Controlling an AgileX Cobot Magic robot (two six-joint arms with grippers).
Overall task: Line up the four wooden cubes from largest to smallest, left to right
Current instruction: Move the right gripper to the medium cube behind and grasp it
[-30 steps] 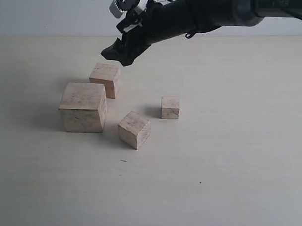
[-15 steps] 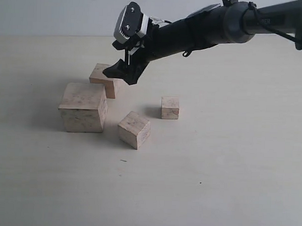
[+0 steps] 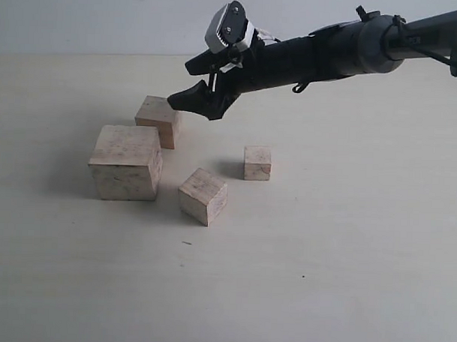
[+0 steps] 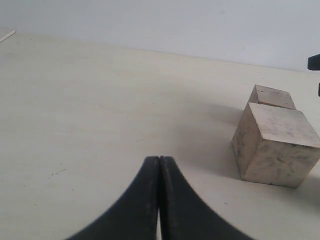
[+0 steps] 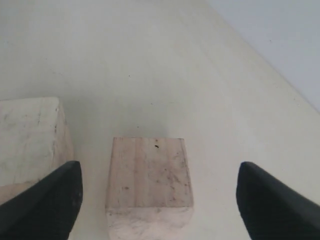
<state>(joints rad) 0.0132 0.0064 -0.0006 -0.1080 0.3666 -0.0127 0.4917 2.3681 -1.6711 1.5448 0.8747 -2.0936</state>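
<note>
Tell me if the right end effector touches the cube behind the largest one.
Apart. Right wrist view: the rear cube appears between the fingers of the open end effector, table visible on both sides.

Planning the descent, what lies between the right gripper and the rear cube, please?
Nothing: the right wrist view shows the rear cube unobstructed ahead of the open right gripper.

I see the largest cube (image 3: 126, 162) at left, a smaller cube (image 3: 160, 120) just behind it. The third cube (image 3: 203, 196) lies front-right, the smallest cube (image 3: 257, 162) rightmost.

Shows black left gripper (image 4: 159, 163) pinched closed, well apart from large pale wooden cube (image 4: 275, 145); smaller pale wooden cube (image 4: 272, 96) just behind that.
</note>
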